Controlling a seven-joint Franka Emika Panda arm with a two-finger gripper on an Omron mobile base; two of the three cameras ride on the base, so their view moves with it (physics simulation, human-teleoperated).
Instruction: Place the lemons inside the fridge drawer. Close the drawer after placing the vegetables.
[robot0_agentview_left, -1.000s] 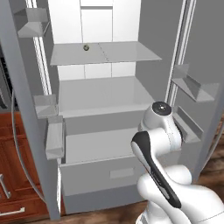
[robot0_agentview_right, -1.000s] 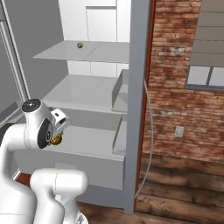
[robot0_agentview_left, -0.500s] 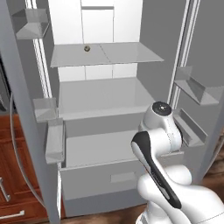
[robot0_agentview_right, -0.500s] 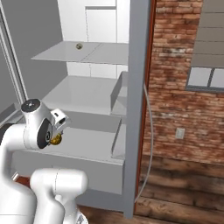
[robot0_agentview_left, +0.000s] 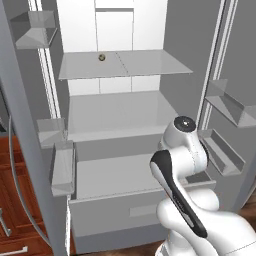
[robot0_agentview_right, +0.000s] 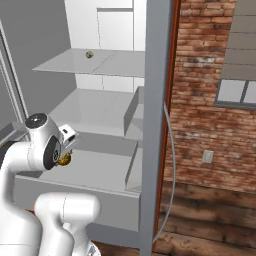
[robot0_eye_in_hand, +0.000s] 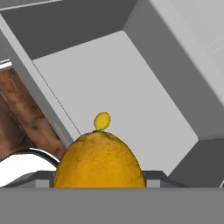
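**Lemon held over the open fridge drawer**

The fridge (robot0_agentview_left: 125, 100) stands open and takes up most of both base views: pale grey walls, a white back panel, and grey door bins on the doors at either side. To its right in the right base view runs a red brick wall (robot0_agentview_right: 210, 90) with a small white outlet plate and part of a window, above a dark wooden floor (robot0_agentview_right: 205, 220). Wooden cabinet fronts show at the lower left of the left base view.

Inside, an upper shelf (robot0_agentview_left: 125, 67) carries one small dark round object (robot0_agentview_left: 101, 57) near its middle; what it is cannot be told. A second, bare shelf lies below it.

The fridge drawer (robot0_agentview_left: 115, 215) is pulled out at the bottom, its flat light-grey front bearing a small rectangular mark at the centre. No writing or brand can be read anywhere.

The white arm bends over the drawer's right part. The gripper (robot0_eye_in_hand: 99, 175) is closed around a lemon (robot0_eye_in_hand: 99, 162), its fingers partly apart on the fruit's sides, above the drawer's grey interior. The drawer floor in view is empty.
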